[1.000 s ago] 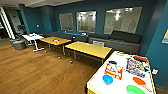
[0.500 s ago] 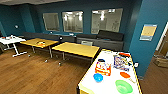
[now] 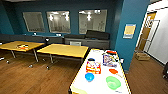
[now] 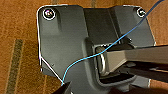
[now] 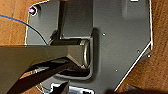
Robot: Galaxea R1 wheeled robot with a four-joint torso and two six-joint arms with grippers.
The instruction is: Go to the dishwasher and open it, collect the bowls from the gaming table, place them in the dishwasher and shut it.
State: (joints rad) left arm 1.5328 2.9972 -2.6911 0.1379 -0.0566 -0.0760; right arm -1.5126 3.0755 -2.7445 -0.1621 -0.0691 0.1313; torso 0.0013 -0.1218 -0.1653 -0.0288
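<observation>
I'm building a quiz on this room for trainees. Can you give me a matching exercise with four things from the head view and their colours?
Things:
1. small bowl
2. wide bowl
3. flat piece
4. wall

Colours:
a. orange-red
b. teal
c. light green
d. bright blue

Pairs: 1-d, 2-c, 3-a, 4-b
</observation>
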